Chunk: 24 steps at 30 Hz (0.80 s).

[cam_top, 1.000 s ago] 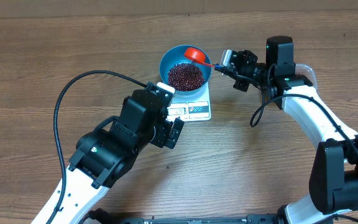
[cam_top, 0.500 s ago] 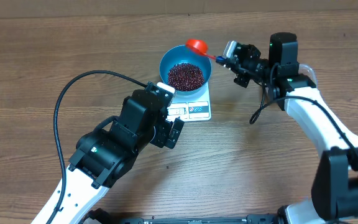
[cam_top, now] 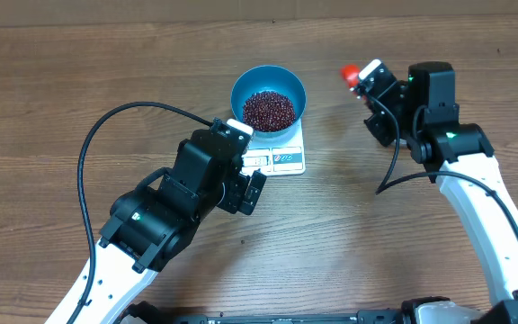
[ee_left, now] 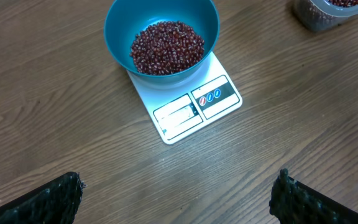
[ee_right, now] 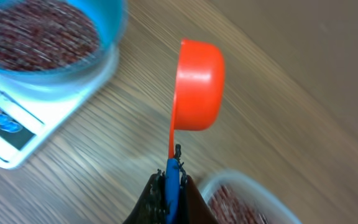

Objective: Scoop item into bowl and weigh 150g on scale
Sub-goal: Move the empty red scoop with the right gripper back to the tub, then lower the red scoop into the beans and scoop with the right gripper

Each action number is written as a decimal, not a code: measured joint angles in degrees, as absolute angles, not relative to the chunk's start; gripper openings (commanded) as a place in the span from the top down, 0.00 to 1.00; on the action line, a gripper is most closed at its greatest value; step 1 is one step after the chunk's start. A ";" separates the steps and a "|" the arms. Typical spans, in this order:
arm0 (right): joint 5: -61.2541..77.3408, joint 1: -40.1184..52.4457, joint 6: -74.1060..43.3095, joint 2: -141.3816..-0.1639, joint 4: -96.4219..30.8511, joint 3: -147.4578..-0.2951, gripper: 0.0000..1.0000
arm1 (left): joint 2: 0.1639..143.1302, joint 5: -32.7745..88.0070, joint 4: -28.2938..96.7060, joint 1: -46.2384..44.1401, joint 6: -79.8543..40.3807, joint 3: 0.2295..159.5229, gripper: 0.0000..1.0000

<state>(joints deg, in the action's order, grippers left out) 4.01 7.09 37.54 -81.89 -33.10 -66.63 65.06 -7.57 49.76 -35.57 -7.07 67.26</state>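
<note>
Near the middle of the worktop (cam_top: 52,81), the blue bowl (cam_top: 268,77) sits on the white scale (cam_top: 281,159) with a heap of red-brown beans (cam_top: 268,110) inside it. The left pincer (ee_left: 176,202) hovers just in front of the scale, its jaws spread wide and holding nothing. Well to the right of the bowl, the right pincer (ee_right: 169,183) is clamped tight on the blue-tipped handle of an orange-red scoop (ee_right: 197,81), near a clear tub (ee_right: 247,199) of beans.

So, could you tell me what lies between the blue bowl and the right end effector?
Only bare wooden table separates the bowl from the right end effector and its scoop, per the overhead view.
</note>
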 measured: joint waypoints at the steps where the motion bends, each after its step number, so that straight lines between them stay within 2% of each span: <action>1: 2.70 7.03 36.80 -81.62 -33.54 -66.63 0.96 | 65.06 -7.55 49.76 -35.57 -7.07 67.26 0.00; 6: -4.10 3.53 29.02 -81.14 -37.10 -66.63 0.96 | 65.06 -7.57 49.76 -35.57 -7.07 67.26 0.01; 14: -3.14 -8.82 19.46 -81.14 -43.24 -66.63 0.96 | 65.06 -7.55 49.76 -35.57 -7.07 67.26 0.01; 24: 2.63 -11.20 17.96 -83.53 -44.66 -66.63 0.96 | 65.06 -7.57 49.74 -35.57 -7.07 67.24 0.01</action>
<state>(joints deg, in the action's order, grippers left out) 2.63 -11.20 17.96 -83.53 -44.66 -66.63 65.06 -7.57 49.74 -35.57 -7.07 67.24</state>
